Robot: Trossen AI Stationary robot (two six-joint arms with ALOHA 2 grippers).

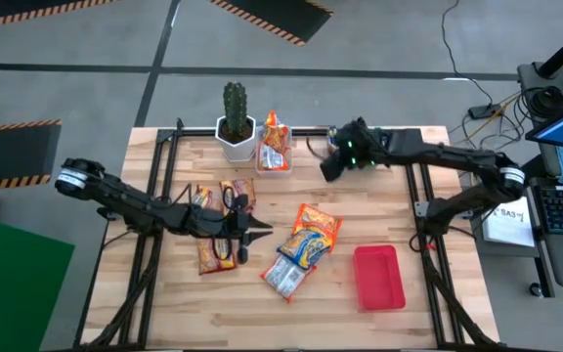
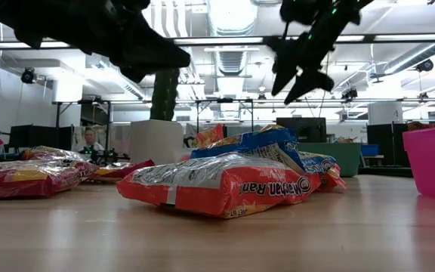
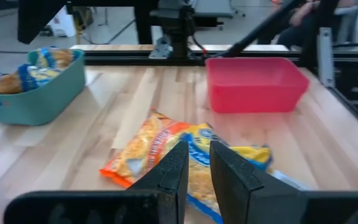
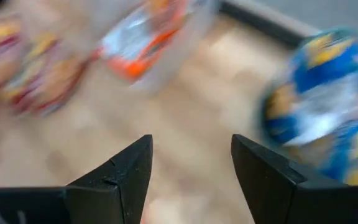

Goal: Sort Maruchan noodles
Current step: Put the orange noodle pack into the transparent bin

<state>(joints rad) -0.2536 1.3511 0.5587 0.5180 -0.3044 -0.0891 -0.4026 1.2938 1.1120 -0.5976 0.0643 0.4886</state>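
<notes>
I see left pincer (image 1: 262, 233) nearly pressed together, empty, beside noodle packets (image 1: 306, 244) | right pincer (image 4: 191, 171) spread, empty, above counter (image 1: 428, 293)

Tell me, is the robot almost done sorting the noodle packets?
Not yet. Some packets already sit in the clear bin by the cactus. Neither gripper holds one: the left gripper hovers nearly shut beside the middle pile, the right gripper is open near the bin. Packets at the left wait too, and the red tray is empty.

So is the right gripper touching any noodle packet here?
Apart. The right wrist view shows the right gripper open, bare wood between its fingers, noodle packets beyond.
</notes>
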